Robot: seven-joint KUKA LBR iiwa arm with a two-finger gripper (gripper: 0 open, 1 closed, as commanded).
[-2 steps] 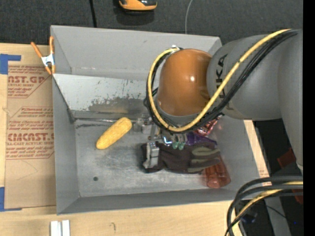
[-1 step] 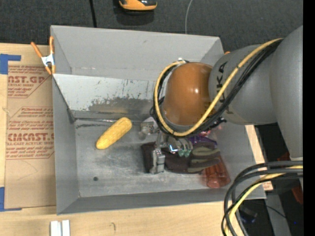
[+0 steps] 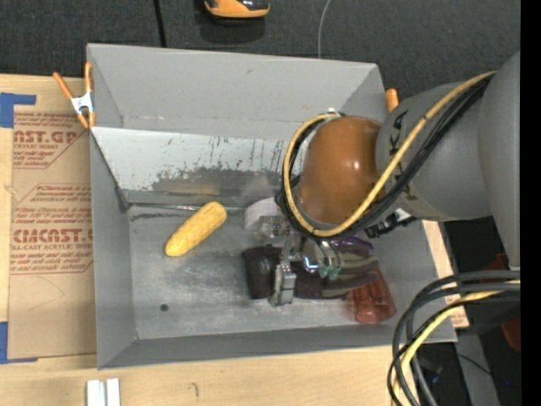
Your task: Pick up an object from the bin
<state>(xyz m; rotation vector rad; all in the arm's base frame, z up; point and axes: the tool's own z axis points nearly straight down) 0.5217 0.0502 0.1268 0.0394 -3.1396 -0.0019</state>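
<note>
While the grey metal bin (image 3: 169,83) takes up most of the view, the arm (image 3: 461,163) reaches in from the right, with a rounded orange-brown cover (image 3: 338,172) at its wrist and yellow-and-black cables looped round it. On the bin's floor lie five loose things that can be counted. One yellow corn cob (image 3: 196,229) lies aslant left of centre, well apart from the others. One dark, blocky thing (image 3: 257,271) sits near the middle of the floor, touching or just beside the gripper (image 3: 284,284), which hangs low over the floor on its right. Whether the gripper is spread or pressed together cannot be told. One reddish-brown thing (image 3: 372,303) lies by the front right corner. One pale roundish thing (image 3: 259,214) and one purple thing (image 3: 353,247) show partly from under the cover.
</note>
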